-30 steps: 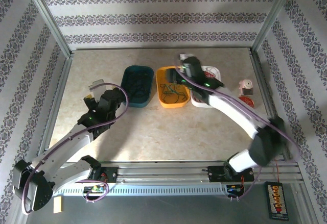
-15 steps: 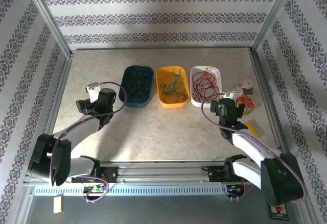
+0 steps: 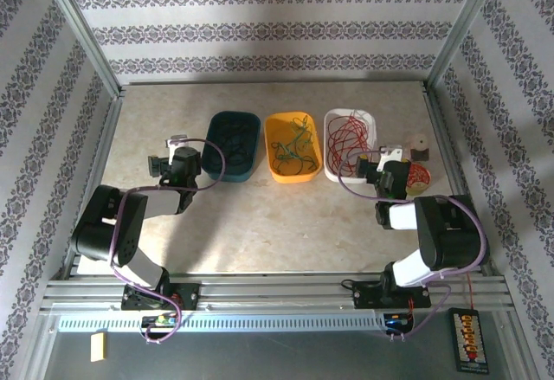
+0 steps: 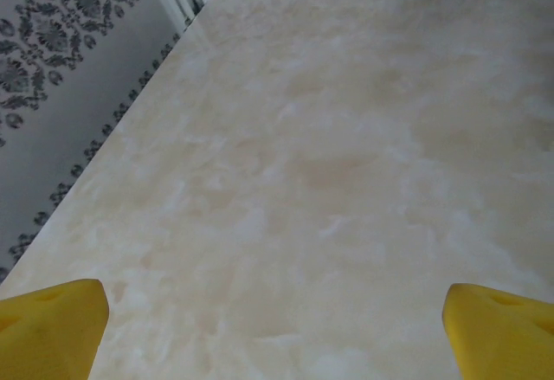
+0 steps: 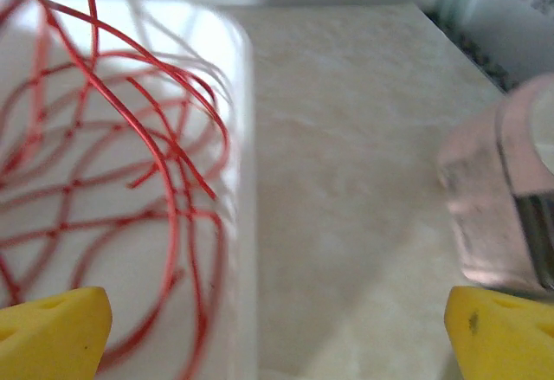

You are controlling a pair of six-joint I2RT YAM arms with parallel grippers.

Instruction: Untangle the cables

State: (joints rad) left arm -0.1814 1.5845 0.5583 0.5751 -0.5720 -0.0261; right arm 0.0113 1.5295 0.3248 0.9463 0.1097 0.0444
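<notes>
The cables lie sorted in three trays at the back of the table. Black cables (image 3: 232, 142) are in the teal tray (image 3: 212, 151), green cables (image 3: 290, 151) in the orange tray (image 3: 270, 142), red cables (image 3: 346, 142) (image 5: 104, 138) in the white tray (image 3: 367, 122) (image 5: 242, 181). My left gripper (image 3: 167, 153) (image 4: 277, 337) hovers open over bare table, left of the teal tray. My right gripper (image 3: 378, 158) (image 5: 277, 337) is open at the white tray's near right corner, nothing between its yellow fingertips (image 5: 52, 332).
A round reel of red wire (image 3: 418, 173) and a small pale spool (image 3: 420, 148) (image 5: 506, 198) stand just right of the right gripper. Both arms are folded back near their bases. Metal frame rails and patterned walls close in the table on three sides.
The right arm drew back from over the trays and folded, ending at the white tray's near corner with its jaws wider. The left arm also folded back, its gripper staying left of the teal tray.
</notes>
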